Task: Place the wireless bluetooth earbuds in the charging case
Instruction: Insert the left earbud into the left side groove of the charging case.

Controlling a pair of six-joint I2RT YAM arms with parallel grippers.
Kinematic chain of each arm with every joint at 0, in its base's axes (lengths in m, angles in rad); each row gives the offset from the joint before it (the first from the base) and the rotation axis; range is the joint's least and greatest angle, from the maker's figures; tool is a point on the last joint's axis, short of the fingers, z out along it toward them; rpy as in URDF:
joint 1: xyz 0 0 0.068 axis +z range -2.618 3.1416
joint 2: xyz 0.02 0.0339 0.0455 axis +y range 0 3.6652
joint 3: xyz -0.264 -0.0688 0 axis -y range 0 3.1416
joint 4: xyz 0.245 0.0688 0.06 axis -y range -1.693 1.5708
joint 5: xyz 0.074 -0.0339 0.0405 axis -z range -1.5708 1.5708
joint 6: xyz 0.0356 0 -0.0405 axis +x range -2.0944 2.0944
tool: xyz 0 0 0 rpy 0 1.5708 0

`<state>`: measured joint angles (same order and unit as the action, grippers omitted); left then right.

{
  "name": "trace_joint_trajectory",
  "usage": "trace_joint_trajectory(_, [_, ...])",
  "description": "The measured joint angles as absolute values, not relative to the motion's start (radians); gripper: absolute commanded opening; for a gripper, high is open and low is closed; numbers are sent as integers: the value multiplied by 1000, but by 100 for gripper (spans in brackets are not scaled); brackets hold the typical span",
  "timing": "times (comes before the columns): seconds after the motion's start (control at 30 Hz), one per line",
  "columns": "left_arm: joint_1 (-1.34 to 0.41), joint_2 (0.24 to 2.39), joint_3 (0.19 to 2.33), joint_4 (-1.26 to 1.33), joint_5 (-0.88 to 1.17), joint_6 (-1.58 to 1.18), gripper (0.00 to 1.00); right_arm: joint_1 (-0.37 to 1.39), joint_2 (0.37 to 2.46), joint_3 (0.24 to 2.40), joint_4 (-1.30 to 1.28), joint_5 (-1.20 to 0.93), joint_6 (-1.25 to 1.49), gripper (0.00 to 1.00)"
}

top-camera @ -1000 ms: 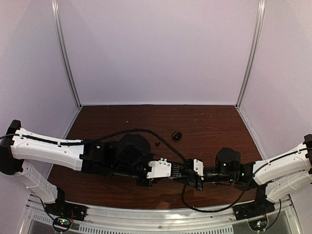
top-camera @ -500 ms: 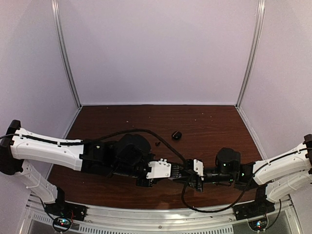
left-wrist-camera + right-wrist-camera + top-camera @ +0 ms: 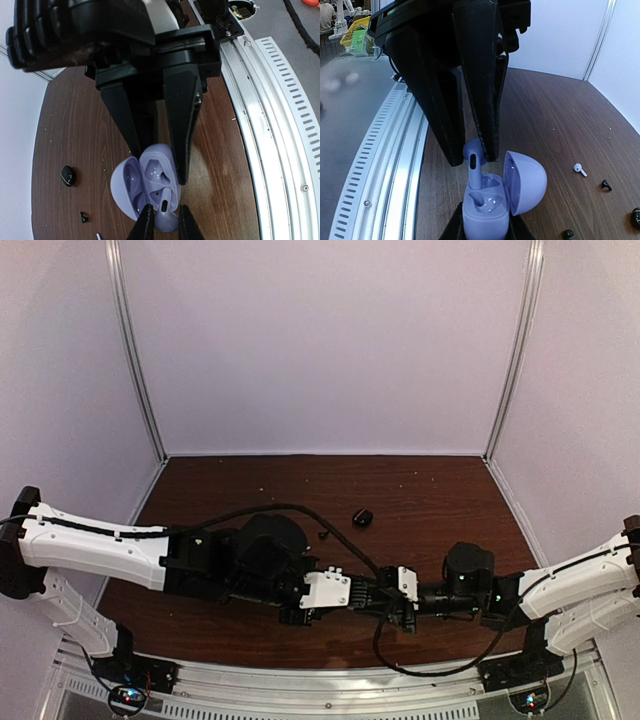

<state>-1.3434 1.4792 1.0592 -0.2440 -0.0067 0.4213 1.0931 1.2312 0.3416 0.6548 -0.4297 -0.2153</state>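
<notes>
Right wrist view: left gripper (image 3: 472,159) pinches a pale lavender stemmed earbud (image 3: 474,175) over the open rounded lavender plastic case (image 3: 487,212), which is clamped in the right gripper (image 3: 159,166). Lowering it at an angle could jam the stem against the socket rim.

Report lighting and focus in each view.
Top external: soft, even, violet-tinted light; black arm parts merge into the dark wooden table. Left wrist: the right gripper is dark, soft near the lens; the open lavender charging case is sharp, the slotted metal rail bright. Right wrist: the left gripper is a near-black silhouette, the pale lavender earbud sharp, the room beyond the table blurred.
</notes>
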Motion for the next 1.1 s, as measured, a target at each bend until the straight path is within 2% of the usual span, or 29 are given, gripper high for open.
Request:
trace_joint_trajectory(0.1, [-1343, 1479, 1059, -244, -4, 421, 10, 1093, 1231, 342, 655, -431, -215, 10])
trace_joint_trajectory(0.57, [-1356, 1481, 1072, -262, -4, 448, 12, 1093, 1231, 342, 665, -487, -199, 10])
trace_joint_trajectory(0.93, [-1374, 1493, 1075, -265, -50, 480, 27, 1093, 1238, 342, 681, -527, -171, 10])
trace_joint_trajectory(1.1, [-1382, 1494, 1076, -265, -69, 487, 30, 1093, 1239, 342, 698, -533, -160, 10])
